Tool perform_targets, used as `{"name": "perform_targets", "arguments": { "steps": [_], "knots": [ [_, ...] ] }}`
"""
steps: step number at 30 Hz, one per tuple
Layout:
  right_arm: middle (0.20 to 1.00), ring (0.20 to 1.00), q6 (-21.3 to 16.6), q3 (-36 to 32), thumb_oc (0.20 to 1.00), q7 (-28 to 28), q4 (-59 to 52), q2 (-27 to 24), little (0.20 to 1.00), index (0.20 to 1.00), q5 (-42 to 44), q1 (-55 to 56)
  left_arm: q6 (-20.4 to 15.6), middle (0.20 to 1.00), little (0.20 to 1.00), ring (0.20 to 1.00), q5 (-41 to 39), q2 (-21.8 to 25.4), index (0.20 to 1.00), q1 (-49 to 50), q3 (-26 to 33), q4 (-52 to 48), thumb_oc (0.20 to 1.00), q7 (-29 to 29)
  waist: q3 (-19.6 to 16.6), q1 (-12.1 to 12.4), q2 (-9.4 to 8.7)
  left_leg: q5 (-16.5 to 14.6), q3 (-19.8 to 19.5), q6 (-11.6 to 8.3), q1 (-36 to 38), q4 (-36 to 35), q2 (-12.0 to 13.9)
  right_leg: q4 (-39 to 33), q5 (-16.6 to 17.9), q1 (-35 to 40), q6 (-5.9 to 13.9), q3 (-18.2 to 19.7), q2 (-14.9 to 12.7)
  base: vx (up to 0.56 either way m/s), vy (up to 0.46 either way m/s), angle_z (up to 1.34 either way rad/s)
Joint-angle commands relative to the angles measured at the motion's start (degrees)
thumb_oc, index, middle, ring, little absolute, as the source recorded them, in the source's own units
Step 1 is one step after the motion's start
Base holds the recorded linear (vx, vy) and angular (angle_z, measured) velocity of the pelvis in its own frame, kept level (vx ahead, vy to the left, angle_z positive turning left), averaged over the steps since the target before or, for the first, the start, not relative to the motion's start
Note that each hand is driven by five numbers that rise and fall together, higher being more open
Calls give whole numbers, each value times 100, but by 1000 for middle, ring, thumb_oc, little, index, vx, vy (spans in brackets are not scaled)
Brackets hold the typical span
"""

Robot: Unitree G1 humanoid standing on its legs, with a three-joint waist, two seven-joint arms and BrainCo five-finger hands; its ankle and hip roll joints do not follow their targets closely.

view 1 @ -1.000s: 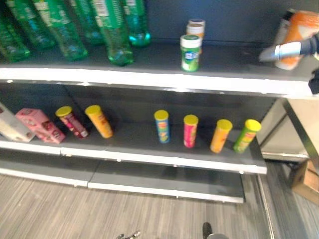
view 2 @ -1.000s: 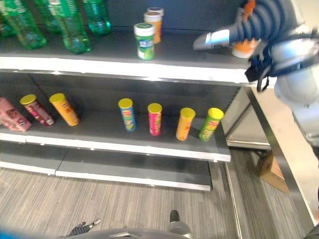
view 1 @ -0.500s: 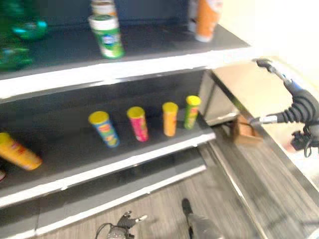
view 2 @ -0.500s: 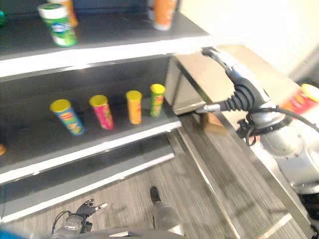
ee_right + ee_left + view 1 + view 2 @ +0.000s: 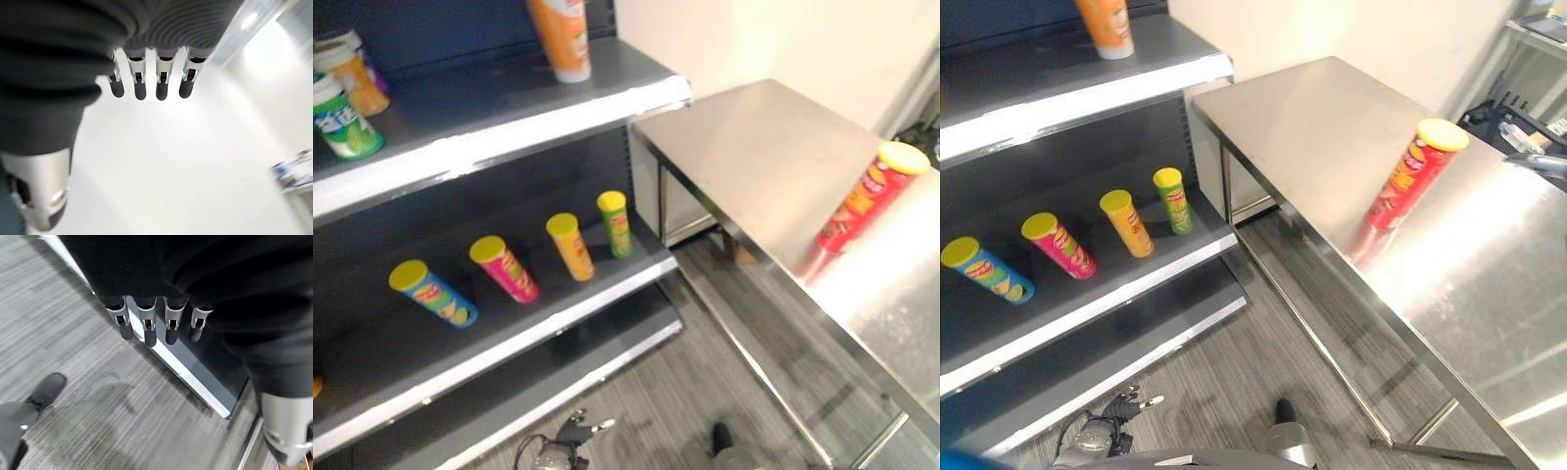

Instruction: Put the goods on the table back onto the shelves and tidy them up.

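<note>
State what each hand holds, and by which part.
Nothing is held: the left hand and right hand have relaxed, empty fingers. The red yellow-lidded crisp can stands on the steel table.

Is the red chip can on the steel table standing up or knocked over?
Standing up. The red chip can rests on its base on the steel table, yellow lid on top, its reflection showing below it.

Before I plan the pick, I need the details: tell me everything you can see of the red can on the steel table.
The red can is a tall, slim tube with a yellow lid and red printed sides bearing yellow and pale patches. It stands upright and alone on the bare steel table, its base on the tabletop, which shows its dim reflection below. Its lid is on. No hand touches it, and nothing stands next to it.
</note>
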Motion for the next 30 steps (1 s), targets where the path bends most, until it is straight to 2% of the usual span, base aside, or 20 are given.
{"name": "perform_targets", "arguments": {
  "steps": [1, 6, 8, 9, 10, 11, 12, 13, 14, 16, 17, 20, 21, 24, 30],
  "knots": [
    [1000, 1000, -93, -395, 1000, -354, 110, 217, 1000, 1000, 67, -241, -66, 1000, 1000, 1000, 58, 512, 1000, -34, 112, 202, 1000, 47, -65, 192, -498, -442, -314, 72, -254, 334, -148, 254, -497, -56, 123, 43, -133, -4, -183, 10],
    [1000, 1000, -172, -420, 1000, -335, 613, 368, 1000, 1000, 507, -91, -58, 1000, 1000, 1000, 49, 506, 1000, -28, 91, 233, 1000, 4, 5, 211, -383, -241, -420, -85, -325, 396, 114, 209, -701, 70, -64, -22, 133, -26, -187, 7],
    [1000, 1000, -250, -263, 1000, -211, 925, 478, 1000, 1000, 885, -96, -56, 1000, 1000, 1000, 25, 565, 1000, -15, 120, 210, 1000, -46, 133, 242, -344, -185, -531, -193, -476, 768, 338, 193, -846, 200, -252, -77, 344, -64, -336, 24],
    [1000, 1000, -280, -132, 1000, -127, 984, 501, 1000, 1000, 1046, -150, -43, 1000, 1000, 1000, -32, 592, 1000, -1, 147, 157, 1000, -64, 268, 302, -355, -246, -686, -208, -560, 1183, 422, 151, -939, 370, -364, -104, 447, -63, -242, 11],
    [1000, 1000, -283, -123, 1000, -126, 992, 500, 1000, 1000, 1049, -165, -41, 1000, 1000, 1000, -33, 597, 1000, -5, 154, 154, 1000, -65, 278, 290, -358, -234, -700, -205, -585, 1206, 430, 148, -921, 363, -372, -111, 453, -67, -251, 21],
    [1000, 1000, -286, 108, 1000, -71, 1031, 529, 1000, 1000, 1171, -319, -31, 1000, 1000, 1000, -101, 593, 1000, -12, 162, 134, 1000, -71, 436, 392, -382, -318, -1002, -171, -743, 1622, 365, 120, -987, 486, -455, -97, 489, -52, -109, 20],
    [1000, 1000, -288, 120, 1000, -72, 1038, 529, 1000, 1000, 1171, -339, -30, 1000, 1000, 1000, -101, 597, 1000, -18, 171, 134, 1000, -72, 435, 375, -388, -297, -1017, -164, -774, 1631, 362, 119, -969, 468, -459, -107, 487, -69, -148, 18],
    [1000, 1000, -285, 250, 1000, -84, 1096, 523, 1000, 1000, 1187, -448, -38, 1000, 1000, 1000, -115, 597, 1000, -39, 173, 140, 1000, -56, 486, 432, -414, -298, -1273, -137, -919, 1797, 226, 106, -972, 485, -479, -125, 479, -58, -91, -2],
    [1000, 1000, -269, 415, 1000, -63, 1153, 502, 1000, 1000, 1218, -579, -38, 1000, 1000, 1000, -157, 586, 1000, -52, 133, 136, 1000, -69, 542, 567, -459, -431, -1636, -95, -1026, 1836, -61, 114, -978, 491, -491, -74, 489, -58, -107, -1],
    [1000, 1000, -244, 675, 1000, 13, 1236, 490, 1000, 1000, 1293, -802, -57, 1000, 1000, 1000, -253, 586, 1000, -67, 75, 115, 1000, -81, 530, 663, -474, -504, -2216, -35, -1135, 1477, -615, 143, -919, 399, -472, -11, 512, -1, -49, -19],
    [1000, 1000, -261, 818, 1000, 71, 1269, 497, 1000, 1000, 1312, -862, -61, 1000, 1000, 1000, -269, 584, 1000, -29, 53, 110, 1000, -87, 539, 706, -420, -533, -2340, 14, -1115, 1329, -683, 182, -916, 369, -468, 11, 544, 28, 8, -31],
    [1000, 1000, -241, 1041, 1000, 115, 1414, 480, 1000, 1000, 1365, -1060, -67, 1000, 1000, 1000, -245, 564, 1000, 13, 15, 134, 1000, -96, 509, 703, -377, -516, -2377, 76, -989, 1097, -706, 240, -929, 335, -445, 125, 581, 44, 36, -31],
    [1000, 1000, -230, 1178, 1000, 184, 1436, 496, 1000, 1000, 1411, -1155, -68, 1000, 1000, 1000, -200, 576, 1000, 14, -24, 156, 1000, -97, 438, 687, -337, -477, -2237, 94, -867, 971, -662, 252, -939, 359, -437, 125, 581, 84, 68, -15],
    [1000, 1000, -215, 1436, 1000, 305, 1561, 392, 1000, 1000, 1546, -1352, -74, 1000, 1000, 1000, -170, 564, 1000, 49, -80, 233, 1000, -92, 321, 698, -301, -378, -2014, 65, -570, 588, -593, 297, -960, 388, -421, 99, 533, 78, 78, -11],
    [1000, 1000, -139, 1690, 1000, 298, 1744, 233, 1000, 1000, 1380, -1565, -69, 1000, 1000, 1000, -177, 553, 1000, 75, -41, 342, 1000, -46, 266, 717, -309, -333, -1910, 42, -392, 391, -560, 326, -983, 410, -388, 75, 491, 13, 21, -3]
  ]
}}
